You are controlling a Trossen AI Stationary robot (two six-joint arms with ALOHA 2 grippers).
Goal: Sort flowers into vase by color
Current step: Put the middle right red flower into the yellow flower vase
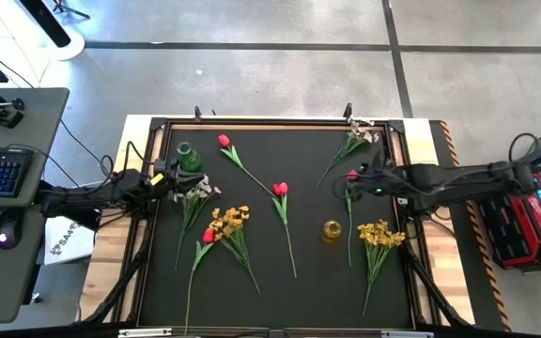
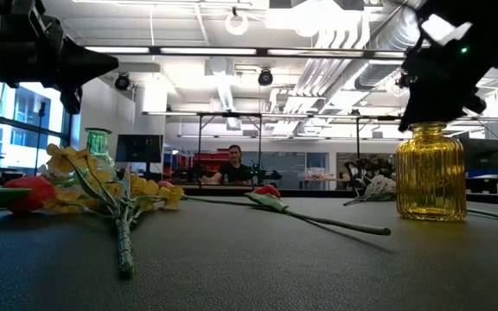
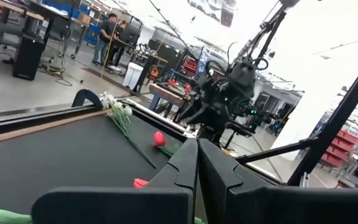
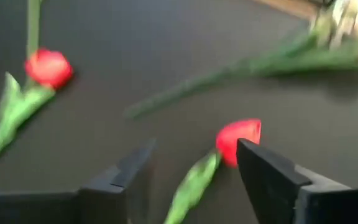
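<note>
High view is showing the right gripper (image 1: 357,178) hanging over a red fabric tulip head on a thin green stem (image 1: 350,176) near the far right of the black table (image 1: 280,150). Right wrist view: the fingers are standing apart, the tulip head lying between them, nothing held. Left gripper (image 1: 162,180) is waiting at the left edge beside the green glass vase (image 1: 188,157), its fingers pressed together and empty. Yellow ribbed glass vase (image 1: 332,230) is sitting near centre-right, a bunch of small yellow blossoms (image 1: 379,235) just beside it. White blossom sprig (image 1: 355,141) is lying close to the tulip. Risk, as I judge it: closing on the soft head instead of the stem, so the flower is slipping or pivoting; dragging the neighbouring white sprig along; a long stem clipping the yellow vase and tipping it.
</note>
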